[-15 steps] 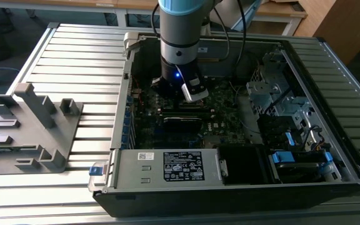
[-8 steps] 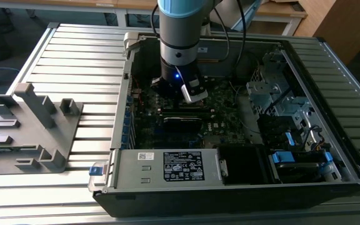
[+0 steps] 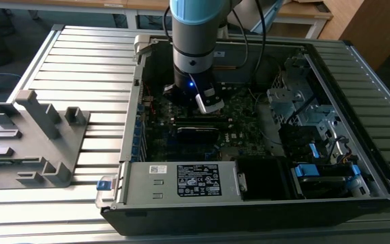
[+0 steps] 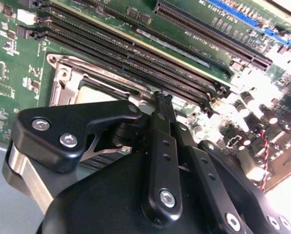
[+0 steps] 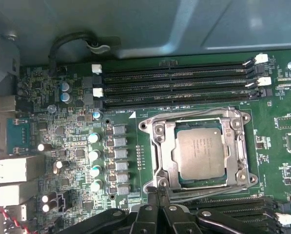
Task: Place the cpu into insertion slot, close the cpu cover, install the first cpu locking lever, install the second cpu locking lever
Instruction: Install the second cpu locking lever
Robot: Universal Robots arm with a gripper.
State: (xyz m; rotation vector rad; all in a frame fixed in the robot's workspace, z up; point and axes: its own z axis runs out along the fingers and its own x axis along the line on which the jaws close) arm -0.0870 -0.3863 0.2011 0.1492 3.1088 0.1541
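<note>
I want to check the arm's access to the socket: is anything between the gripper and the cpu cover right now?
Nothing visible is. In the first wrist view the gripper sits right at the edge of the cpu cover, which lies flat around the cpu already seated in the socket. One bank of memory slots lies on the socket's far side, out of the way.

Dull silvery-grey metal on the cpu (image 5: 202, 152), matt and smooth. Brighter bare metal on the cpu cover (image 5: 161, 155), lightly glossy. Green lacquered motherboard (image 5: 277, 134) with black plastic memory slots (image 5: 177, 85) (white clips at the ends). Matt black gripper (image 4: 162, 100) links, shiny steel bolts.
</note>
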